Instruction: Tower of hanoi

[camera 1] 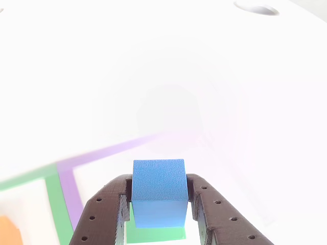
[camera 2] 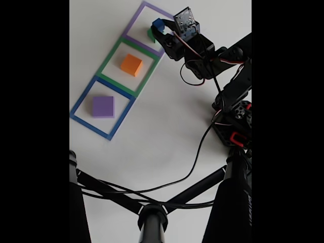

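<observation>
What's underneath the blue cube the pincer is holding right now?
In the other view, a green block shows directly beneath the blue cube, which the pincer grips. In the fixed view it sits by the purple outline. The cube covers the rest of the green block.

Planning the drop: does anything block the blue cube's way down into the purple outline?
A green block does. The gripper holds the blue cube over the purple outline, whose floor looks bare apart from the green block below the cube.

Cube (camera 1: 158, 191) between pincer (camera 1: 159, 204) fingers, above table (camera 2: 167, 131).
</observation>
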